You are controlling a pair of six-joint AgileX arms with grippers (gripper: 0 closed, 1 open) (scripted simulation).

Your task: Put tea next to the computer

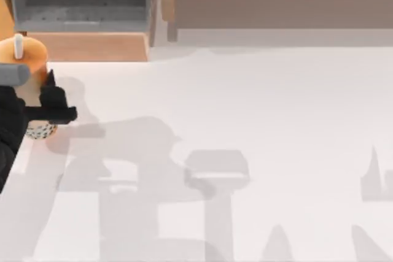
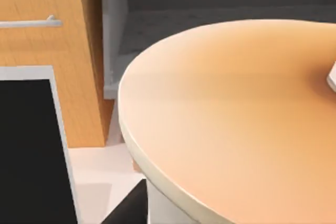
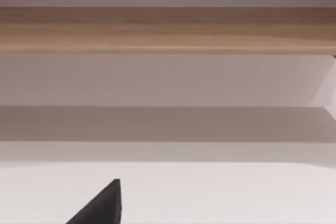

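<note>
Orange-lidded tea sits at the table's far left edge, upright, straw pointing at the overhead camera. My left gripper has its fingers closed around the cup's body.

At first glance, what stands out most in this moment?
The orange-lidded tea at the table's far left edge, with the left pincer closed around its body. Up close in the left wrist view, its domed lid looms large. Behind it sits a grey open compartment.
</note>
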